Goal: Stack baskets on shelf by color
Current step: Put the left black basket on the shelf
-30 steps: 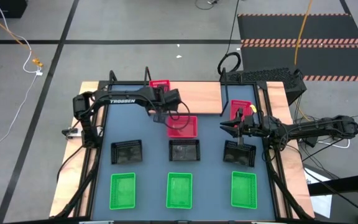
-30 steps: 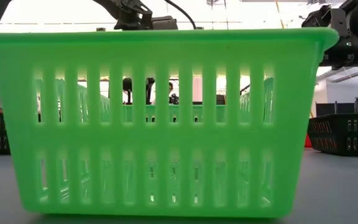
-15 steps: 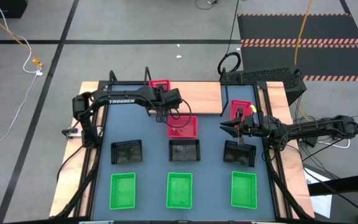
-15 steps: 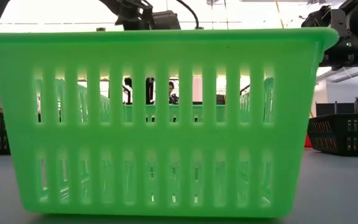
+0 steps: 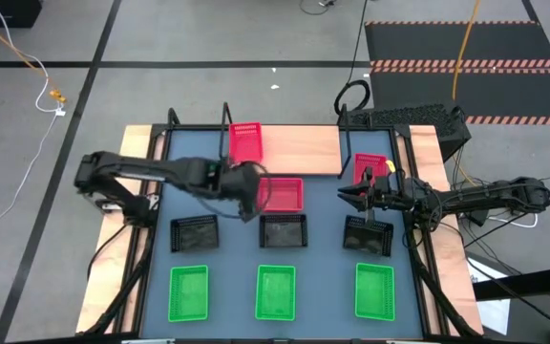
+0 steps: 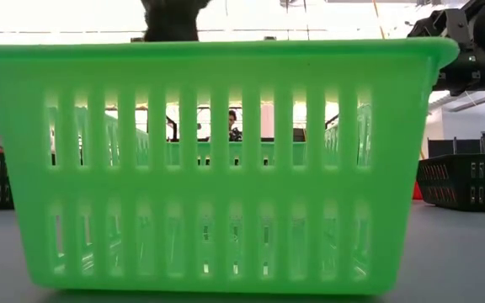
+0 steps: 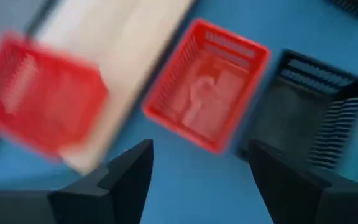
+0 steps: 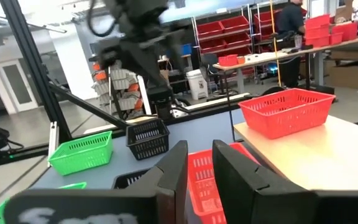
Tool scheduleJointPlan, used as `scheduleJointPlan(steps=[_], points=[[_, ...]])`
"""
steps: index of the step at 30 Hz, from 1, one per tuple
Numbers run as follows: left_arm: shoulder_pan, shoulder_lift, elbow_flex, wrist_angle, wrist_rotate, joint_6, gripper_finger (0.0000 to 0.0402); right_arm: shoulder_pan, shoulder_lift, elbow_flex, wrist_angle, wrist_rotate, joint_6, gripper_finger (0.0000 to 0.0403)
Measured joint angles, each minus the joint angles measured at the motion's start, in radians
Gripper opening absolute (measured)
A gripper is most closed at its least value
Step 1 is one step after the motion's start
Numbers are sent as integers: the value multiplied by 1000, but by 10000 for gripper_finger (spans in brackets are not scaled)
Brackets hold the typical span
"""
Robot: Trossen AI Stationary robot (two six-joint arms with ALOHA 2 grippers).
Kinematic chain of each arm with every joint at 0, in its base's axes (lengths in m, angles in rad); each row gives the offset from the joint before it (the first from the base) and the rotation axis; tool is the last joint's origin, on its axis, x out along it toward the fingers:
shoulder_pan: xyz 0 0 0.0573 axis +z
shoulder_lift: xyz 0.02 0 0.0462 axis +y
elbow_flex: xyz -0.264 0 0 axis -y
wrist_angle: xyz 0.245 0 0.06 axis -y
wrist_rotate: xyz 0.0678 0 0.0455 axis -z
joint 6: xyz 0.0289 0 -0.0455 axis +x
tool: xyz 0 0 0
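One red basket [image 5: 245,141] stands on the light-wood shelf [image 5: 304,148]. A second red basket [image 5: 281,194] rests flat on the blue-grey table just in front of the shelf, and a third [image 5: 370,166] sits at the shelf's right end. My left gripper [image 5: 248,203] hovers open beside the table basket's left side; its wrist view shows that basket [image 7: 207,93] ahead of the spread fingers [image 7: 129,180]. Black baskets [image 5: 284,230] form the middle row and green baskets [image 5: 276,291] the near row. My right gripper [image 5: 351,196] waits at the right, fingers slightly apart, holding nothing.
The nearest green basket [image 6: 217,168] fills the low view, with black baskets [image 6: 470,181] at the sides. Black shelf-frame bars [image 5: 344,153] rise at the back. A black basket [image 7: 303,118] stands right in front of the red one on the table.
My left gripper has drawn away from the table-level red basket's far-left rim, swinging toward the table's near side and rising while its wrist rolled. The red basket stays flat on the table in front of the shelf.
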Motion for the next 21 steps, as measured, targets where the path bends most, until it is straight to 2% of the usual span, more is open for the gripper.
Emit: scheduleJointPlan(steps=[6,10,15,21], points=[[-131,24,-31,-216,7,-488,217,-1,1,0,4,1,71,71],[-167,71,-79,-346,35,-761,199,-1,2,0,9,2,82,71],[-161,135,-133,-361,47,-828,201,-1,2,0,23,7,70,71],[-118,172,-198,-319,117,-838,234,-1,2,0,23,8,21,71]])
